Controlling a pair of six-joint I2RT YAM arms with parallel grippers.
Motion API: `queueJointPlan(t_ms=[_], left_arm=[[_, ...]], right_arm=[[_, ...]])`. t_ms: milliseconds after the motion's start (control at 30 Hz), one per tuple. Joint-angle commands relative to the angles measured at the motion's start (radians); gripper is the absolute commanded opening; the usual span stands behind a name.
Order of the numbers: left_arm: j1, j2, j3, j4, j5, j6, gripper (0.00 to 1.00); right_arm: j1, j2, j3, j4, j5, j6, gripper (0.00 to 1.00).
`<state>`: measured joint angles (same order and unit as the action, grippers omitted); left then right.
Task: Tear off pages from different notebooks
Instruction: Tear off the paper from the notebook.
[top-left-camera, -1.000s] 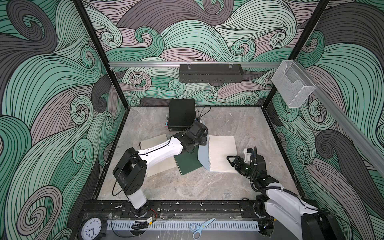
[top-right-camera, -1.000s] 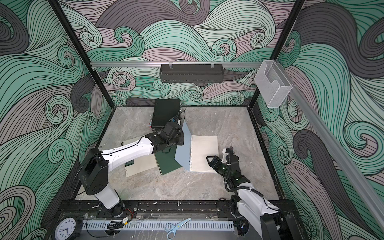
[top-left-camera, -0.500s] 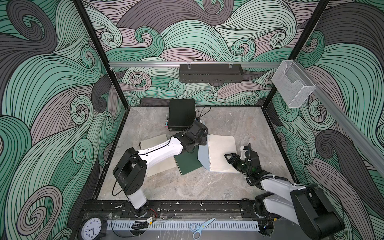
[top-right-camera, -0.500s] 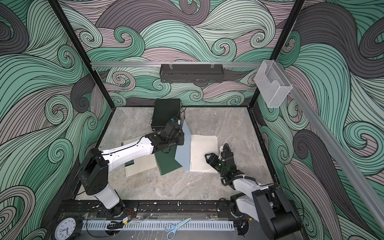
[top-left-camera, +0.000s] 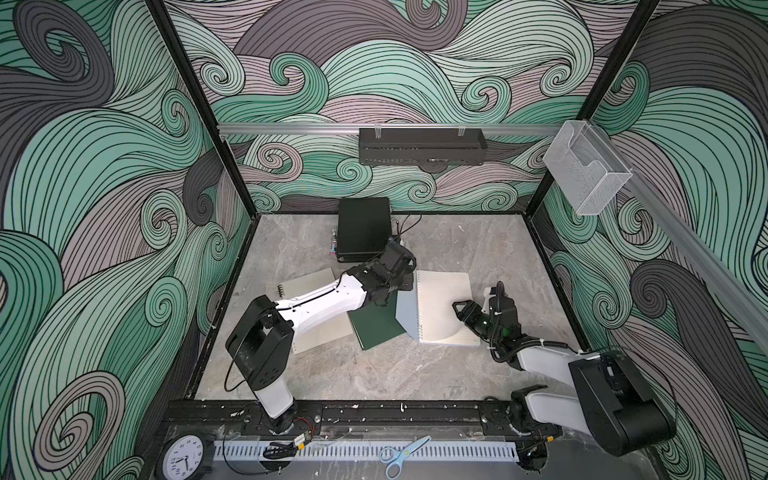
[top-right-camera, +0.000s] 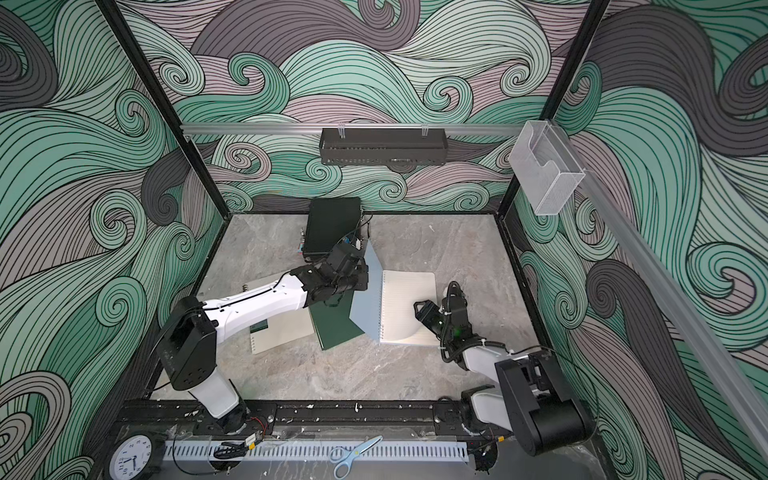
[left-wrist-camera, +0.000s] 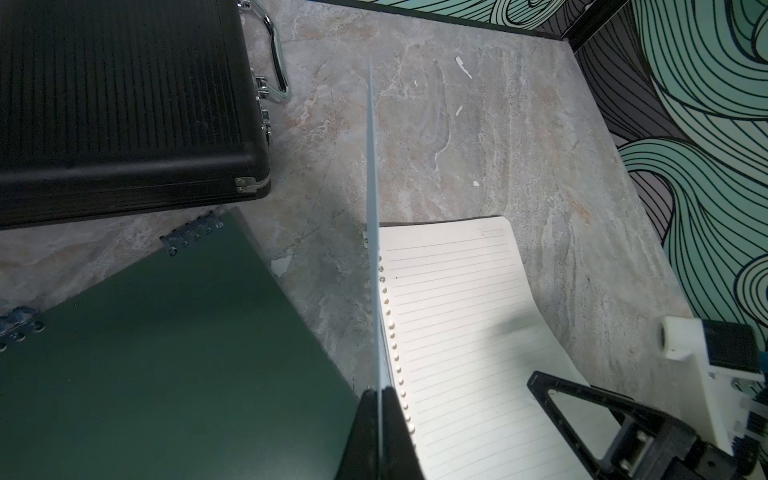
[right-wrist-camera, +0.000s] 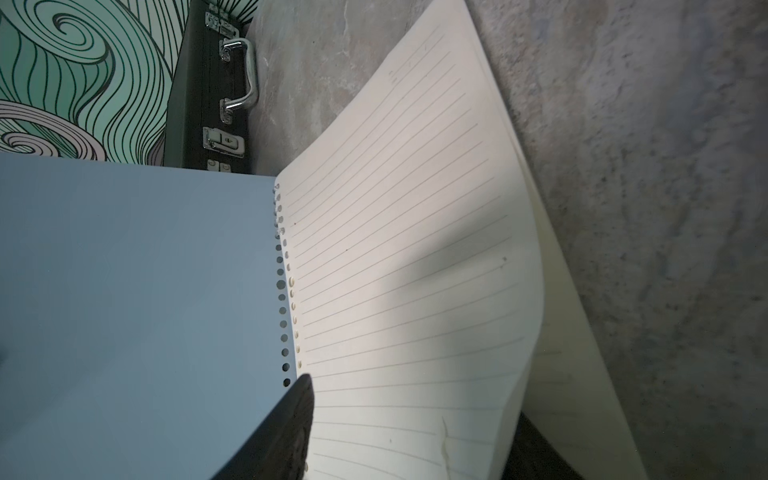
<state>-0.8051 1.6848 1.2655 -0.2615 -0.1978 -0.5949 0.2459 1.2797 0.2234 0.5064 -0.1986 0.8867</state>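
Pinching the blue cover (left-wrist-camera: 372, 166) between the closed fingers of the left gripper (left-wrist-camera: 380, 409), holding it upright off the spiral. Showing as a thin edge-on line from the left wrist, and as a broad face with punched holes from the right wrist. Straddling the top page (right-wrist-camera: 407, 270) with the right gripper (top-left-camera: 459, 309): jaws apart, one finger above, one beneath, free edge curled up off the sheets below. Green notebook (top-left-camera: 376, 328) just beside the cover. Only in both top views: beige notebook (top-left-camera: 309, 284) under the left arm. Black case (top-left-camera: 363, 232) close behind; bare table (top-left-camera: 478, 249) beyond the page toward the side wall.
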Motion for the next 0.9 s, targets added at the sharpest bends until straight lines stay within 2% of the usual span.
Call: queueJointPlan(t_ms=[0, 267, 567, 667, 867], left_arm=[[0.004, -0.028, 0.009, -0.013, -0.007, 0.007, 0.0], [0.004, -0.029, 0.01, -0.019, -0.009, 0.004, 0.0], [0.006, -0.038, 0.015, -0.035, -0.024, 0.01, 0.0], [0.005, -0.044, 0.001, -0.022, -0.025, 0.007, 0.0], [0.006, -0.044, 0.007, -0.034, -0.028, 0.012, 0.0]], right_arm=[[-0.016, 0.011, 0.023, 0.031, -0.008, -0.018, 0.62], [-0.037, 0.105, 0.051, 0.13, -0.087, -0.016, 0.61], [-0.038, 0.223, 0.086, 0.196, -0.11, -0.006, 0.48], [-0.048, 0.218, 0.094, 0.18, -0.106, -0.013, 0.49], [-0.09, 0.184, 0.095, 0.16, -0.138, -0.025, 0.57]])
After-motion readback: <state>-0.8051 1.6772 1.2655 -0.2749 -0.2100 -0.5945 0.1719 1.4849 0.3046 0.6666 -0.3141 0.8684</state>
